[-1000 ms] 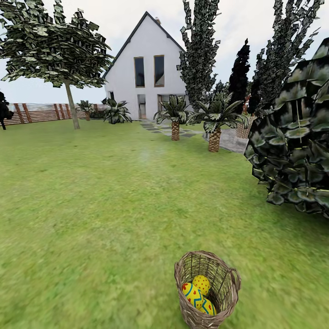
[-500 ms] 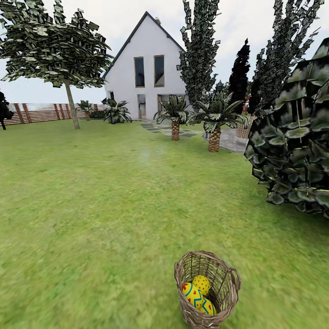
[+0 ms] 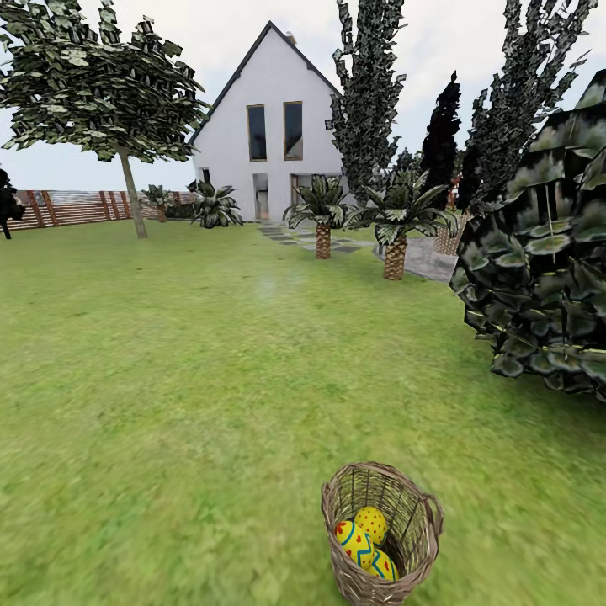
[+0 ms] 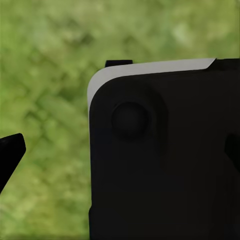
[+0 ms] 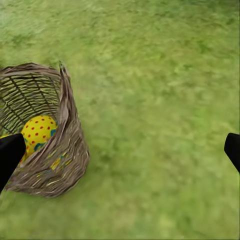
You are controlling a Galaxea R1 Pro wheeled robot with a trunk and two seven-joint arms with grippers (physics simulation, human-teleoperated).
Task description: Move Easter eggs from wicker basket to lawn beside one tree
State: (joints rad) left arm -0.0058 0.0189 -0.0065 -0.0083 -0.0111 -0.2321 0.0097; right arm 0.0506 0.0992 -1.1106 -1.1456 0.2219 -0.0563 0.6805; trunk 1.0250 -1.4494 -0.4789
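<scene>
Right pincer (image 5: 120,152): I am seeing its two dark fingertips at opposite edges of the right wrist view, spread wide and gripping nothing, hanging above the grass.
Left pincer (image 4: 120,155): I am seeing one dark fingertip (image 4: 10,152) at one edge and a sliver of the other at the far edge, so it is standing open; a black robot body panel (image 4: 165,160) with a pale rim is sitting in between them, with blurred grass behind.
Wicker basket (image 3: 380,532): I am finding it standing upright on the lawn (image 3: 168,404), closest to me, low in the head view and a little right of centre; in the right wrist view it is sitting just beside one fingertip.
Easter eggs (image 3: 364,540): all three are lying inside the basket, touching one another; the red-dotted one is resting farthest back, the zigzag one in front of it.
Dark leafy bush (image 3: 547,269): it is rising at the right, beyond the basket.
Palm plants (image 3: 396,227): they are standing farther off by a paved path.
Thin-trunked tree (image 3: 101,93): it is standing far left, near the slatted fence (image 3: 67,206).
White house (image 3: 269,126): it is closing the garden at the back, with tall dark conifers (image 3: 370,93) beside it.
</scene>
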